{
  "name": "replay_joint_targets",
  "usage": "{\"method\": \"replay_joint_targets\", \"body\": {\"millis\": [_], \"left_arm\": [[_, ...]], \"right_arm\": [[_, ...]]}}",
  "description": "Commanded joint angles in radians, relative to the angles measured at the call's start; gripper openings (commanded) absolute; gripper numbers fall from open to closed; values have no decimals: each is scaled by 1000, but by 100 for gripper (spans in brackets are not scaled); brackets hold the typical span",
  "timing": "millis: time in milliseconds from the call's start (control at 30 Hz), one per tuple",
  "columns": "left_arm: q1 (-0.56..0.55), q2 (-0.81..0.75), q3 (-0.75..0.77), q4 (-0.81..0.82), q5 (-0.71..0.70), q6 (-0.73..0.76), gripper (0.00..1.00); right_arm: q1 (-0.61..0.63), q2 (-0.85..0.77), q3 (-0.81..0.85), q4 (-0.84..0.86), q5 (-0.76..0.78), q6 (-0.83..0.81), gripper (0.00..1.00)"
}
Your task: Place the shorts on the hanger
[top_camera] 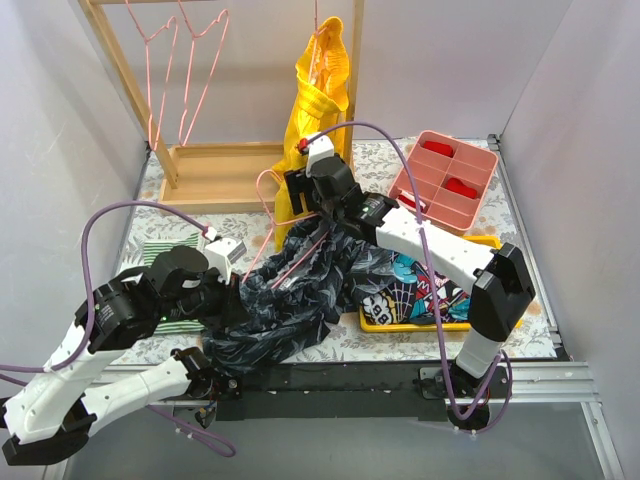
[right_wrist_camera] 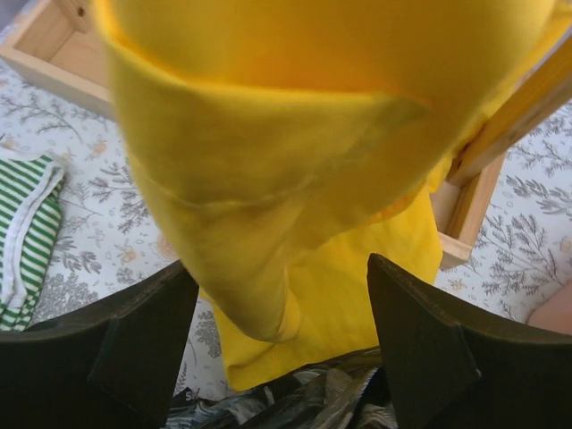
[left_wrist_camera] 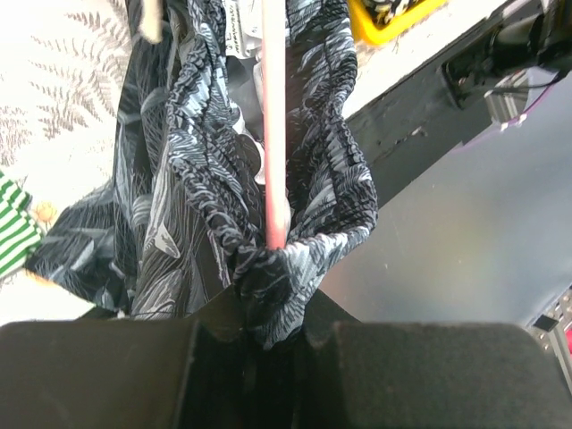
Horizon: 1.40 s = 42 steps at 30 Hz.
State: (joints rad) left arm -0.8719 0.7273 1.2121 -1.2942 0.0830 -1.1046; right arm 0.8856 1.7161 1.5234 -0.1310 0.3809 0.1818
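Shorts [top_camera: 290, 295], floppy dark fabric with a pale leaf print, hang from your left gripper above the table. The thin pink wire hanger [top_camera: 297, 258] runs through them, and in your left wrist view its pink bar sits inside the gathered waistband. Your left gripper [left_wrist_camera: 273, 326] is clamped on that waistband at the near left of the cloth. Your right gripper [right_wrist_camera: 279, 265], at the far side of the shorts, has its fingers spread wide with nothing between them. The bright yellow garment [right_wrist_camera: 295, 134] hangs right in front of it, beside the pale wooden rack [top_camera: 215, 170]. Careful now: the hanger looks unheld, so a tug on the waistband may drag wire and cloth together, or slide the band off the bar's end. Close the right carelessly and you could catch yellow cloth instead of wire.
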Motion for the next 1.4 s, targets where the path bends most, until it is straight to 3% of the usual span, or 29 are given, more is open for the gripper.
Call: {"method": "replay_joint_targets", "body": {"millis": [0,67,100,167,200,333,1000,1200,1367], "left_arm": [[5,-16,58,-23,-32,-17,0],[5,-19,70,-31,-49,-24,0],[5,-20,76,-39,-57,-27,0],[5,-22,89,-45,-69,-34,0],[5,-23,93,-51,-71,-37,0],[5,-22,109,-68,-109,-49,0],[4,-25,210,-94,-462,-187,0],[5,24,326,-93,-690,-209,0],[5,75,438,-21,-796,-123,0]], "right_arm": [[-2,-38,-54,178,143,12,74],[-2,-55,-101,206,212,12,61],[-2,-75,-115,214,234,12,48],[-4,-98,-164,234,280,13,35],[-4,-122,-180,257,288,8,23],[-5,-173,-233,278,323,1,3],[-77,-306,-335,237,423,7,1],[-89,-314,-335,232,409,5,1],[-93,-314,-332,228,395,8,1]]}}
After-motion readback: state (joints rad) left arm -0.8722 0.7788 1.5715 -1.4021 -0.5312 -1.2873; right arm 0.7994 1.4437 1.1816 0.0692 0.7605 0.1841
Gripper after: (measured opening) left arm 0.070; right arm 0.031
